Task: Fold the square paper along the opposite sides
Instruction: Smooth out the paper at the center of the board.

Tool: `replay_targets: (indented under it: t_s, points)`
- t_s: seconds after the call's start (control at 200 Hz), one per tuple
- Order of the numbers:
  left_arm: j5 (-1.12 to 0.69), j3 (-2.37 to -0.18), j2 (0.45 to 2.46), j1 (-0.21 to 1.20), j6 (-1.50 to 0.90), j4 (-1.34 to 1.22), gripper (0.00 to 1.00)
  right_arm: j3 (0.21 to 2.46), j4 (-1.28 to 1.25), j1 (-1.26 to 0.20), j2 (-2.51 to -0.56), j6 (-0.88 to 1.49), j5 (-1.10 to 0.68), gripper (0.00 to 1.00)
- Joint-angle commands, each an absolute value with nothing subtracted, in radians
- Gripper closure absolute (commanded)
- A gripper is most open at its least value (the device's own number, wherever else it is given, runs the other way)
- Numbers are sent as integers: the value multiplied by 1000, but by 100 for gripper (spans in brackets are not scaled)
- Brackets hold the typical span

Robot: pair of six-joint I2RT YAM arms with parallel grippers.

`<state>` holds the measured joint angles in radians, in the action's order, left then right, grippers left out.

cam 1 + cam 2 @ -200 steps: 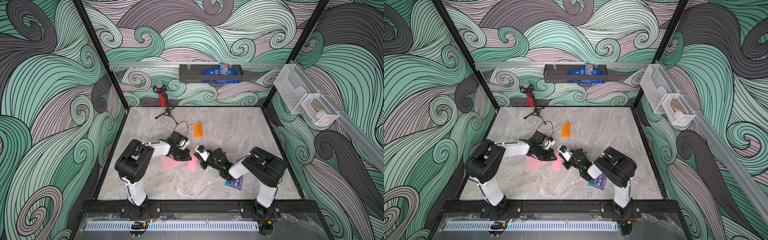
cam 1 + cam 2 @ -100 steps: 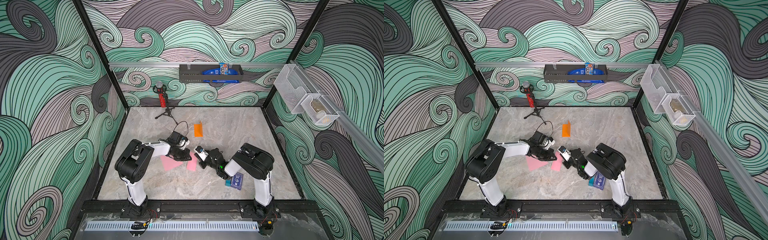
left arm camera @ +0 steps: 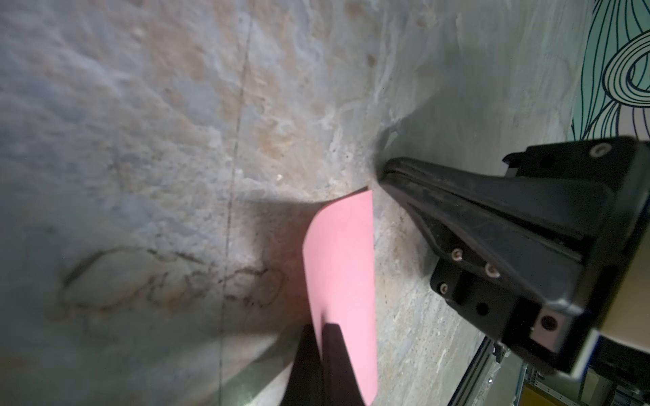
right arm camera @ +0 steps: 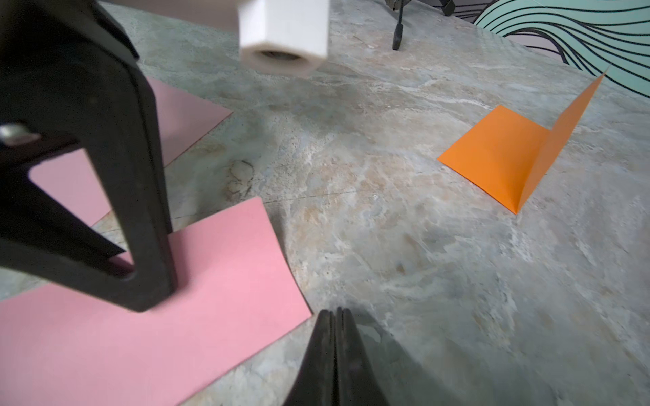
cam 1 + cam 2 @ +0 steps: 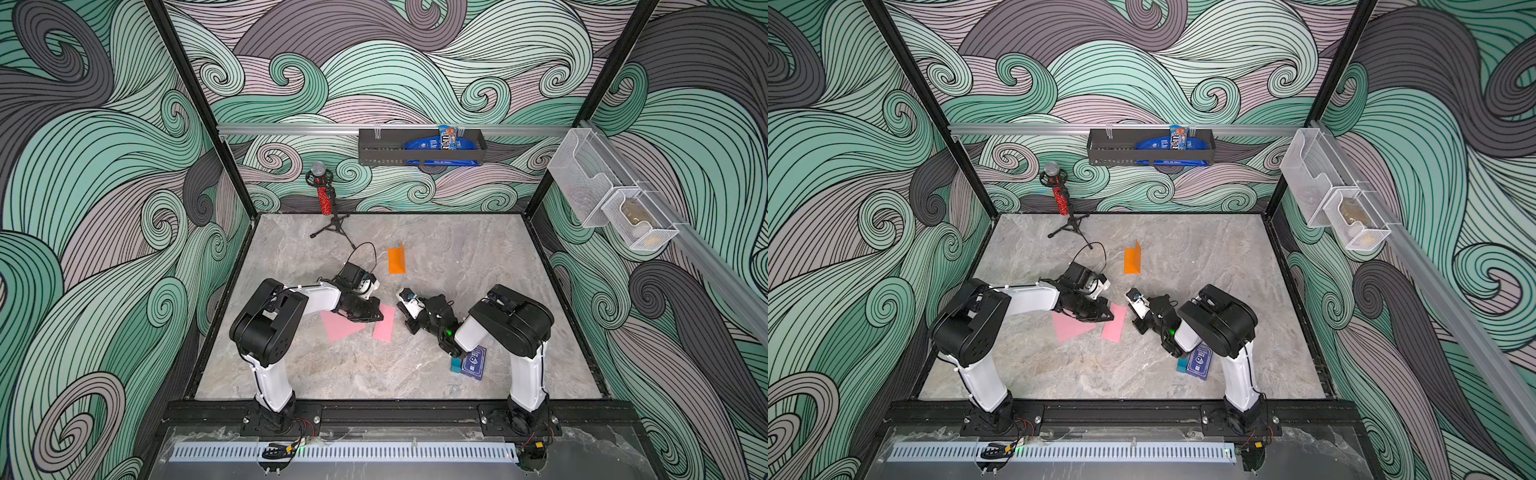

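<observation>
Orange paper (image 5: 396, 261) lay folded beyond pink paper (image 5: 384, 323); blue box (image 5: 473, 363) sat off to side. Left gripper (image 5: 376, 316) pinched pink paper's curled edge. Right gripper (image 4: 336, 314) was closed, empty, just beside it

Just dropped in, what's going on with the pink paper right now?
The left gripper is shut, its tip pressing down on the narrow pink paper, which looks already folded in half. The right gripper is also shut and empty, low over the table just off that paper's edge. A second pink sheet lies under the left arm. An orange paper sits further back, one flap standing up.
</observation>
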<state>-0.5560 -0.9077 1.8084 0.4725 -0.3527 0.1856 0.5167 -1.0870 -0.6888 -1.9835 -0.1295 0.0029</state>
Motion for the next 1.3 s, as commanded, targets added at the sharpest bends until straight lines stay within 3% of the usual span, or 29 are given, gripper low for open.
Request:
replay_targets:
  t_s: [0.0, 0.16, 0.415, 0.77, 1.296]
  points:
    - [-460, -879, 1840, 466, -356, 263, 100, 486, -997, -680, -1914, -114, -8, 91]
    - [-466, -886, 1849, 465, -359, 261, 100, 468, -1073, -748, -1813, -107, -115, 89]
    - [-468, -887, 1856, 466, -361, 259, 100, 472, -1028, -811, -1915, -160, -136, 90]
    - [-464, -892, 1859, 465, -362, 262, 100, 419, -848, -870, -1901, -198, -92, 88]
    - [-443, -891, 1850, 466, -356, 275, 100, 356, -795, -960, -1878, -174, -34, 78]
